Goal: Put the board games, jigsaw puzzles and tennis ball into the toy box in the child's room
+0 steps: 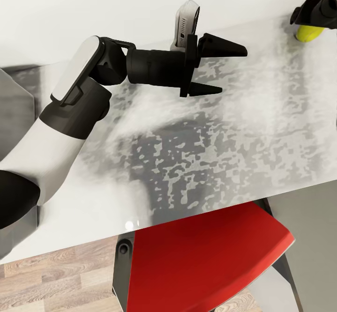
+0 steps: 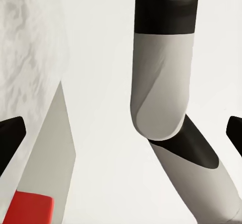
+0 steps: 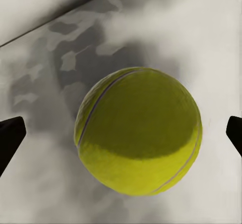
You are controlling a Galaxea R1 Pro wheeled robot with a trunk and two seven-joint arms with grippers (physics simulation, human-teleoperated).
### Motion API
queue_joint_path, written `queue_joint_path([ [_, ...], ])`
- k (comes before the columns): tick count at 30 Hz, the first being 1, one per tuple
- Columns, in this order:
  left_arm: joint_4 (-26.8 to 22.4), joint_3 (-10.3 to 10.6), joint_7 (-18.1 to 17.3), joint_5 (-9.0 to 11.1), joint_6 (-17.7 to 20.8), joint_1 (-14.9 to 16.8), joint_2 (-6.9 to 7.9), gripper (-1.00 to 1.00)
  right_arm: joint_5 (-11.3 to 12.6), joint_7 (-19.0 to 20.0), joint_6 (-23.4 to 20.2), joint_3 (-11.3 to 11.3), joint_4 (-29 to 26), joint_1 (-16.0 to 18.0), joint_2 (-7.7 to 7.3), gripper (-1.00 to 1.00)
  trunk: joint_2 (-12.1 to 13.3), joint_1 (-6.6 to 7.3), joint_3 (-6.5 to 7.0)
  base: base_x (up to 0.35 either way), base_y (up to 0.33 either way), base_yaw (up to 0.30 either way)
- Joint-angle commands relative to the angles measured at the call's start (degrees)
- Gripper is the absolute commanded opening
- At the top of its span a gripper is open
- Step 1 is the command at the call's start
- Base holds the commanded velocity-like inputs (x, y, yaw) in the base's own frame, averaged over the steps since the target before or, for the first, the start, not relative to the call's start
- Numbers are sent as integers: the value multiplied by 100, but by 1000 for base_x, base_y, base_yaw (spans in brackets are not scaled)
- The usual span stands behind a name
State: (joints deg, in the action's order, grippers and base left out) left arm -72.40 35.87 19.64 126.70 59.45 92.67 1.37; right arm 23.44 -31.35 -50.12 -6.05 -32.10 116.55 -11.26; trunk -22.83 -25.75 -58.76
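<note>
One yellow-green tennis ball (image 3: 138, 130) rests on the glossy white, grey-mottled surface (image 1: 243, 129) at its far right corner, partly covered in the head view by the right hand (image 1: 306, 15). Through the right wrist camera the ball sits centred between that hand's black fingertips (image 3: 10, 138), which stand wide apart and clear of it, so the hand is released. Further left, the left hand (image 1: 224, 68) hovers above the surface with its pointed black fingers spread, grasping nothing. Near the robot, a red chair seat (image 1: 206, 260) tucks under the surface's near edge above wood-plank floor (image 1: 56, 279).
</note>
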Motion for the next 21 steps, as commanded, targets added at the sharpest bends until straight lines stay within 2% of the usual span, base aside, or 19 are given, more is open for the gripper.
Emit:
queue_joint_path([
  [1, -2, 8, 49, 59, -4, 5, 4, 100, 59, -46, -17, -45, -1, 9, 3, 100, -9, -4, -6, 0, 0, 0],
  [3, -2, 8, 49, 58, -4, 5, 4, 100, 58, -46, -16, -45, 0, 12, 12, 100, -9, -4, -6, 0, 0, 0],
  [4, 0, 8, 49, 58, -4, 5, 4, 100, 57, -46, -19, -45, 3, 15, 17, -100, -9, -4, -6, 0, 0, 0],
  [21, 15, 8, 49, 57, -4, 8, 9, 100, 53, -45, -3, -45, 2, 17, -21, -100, -9, -4, -6, 0, 0, 0],
])
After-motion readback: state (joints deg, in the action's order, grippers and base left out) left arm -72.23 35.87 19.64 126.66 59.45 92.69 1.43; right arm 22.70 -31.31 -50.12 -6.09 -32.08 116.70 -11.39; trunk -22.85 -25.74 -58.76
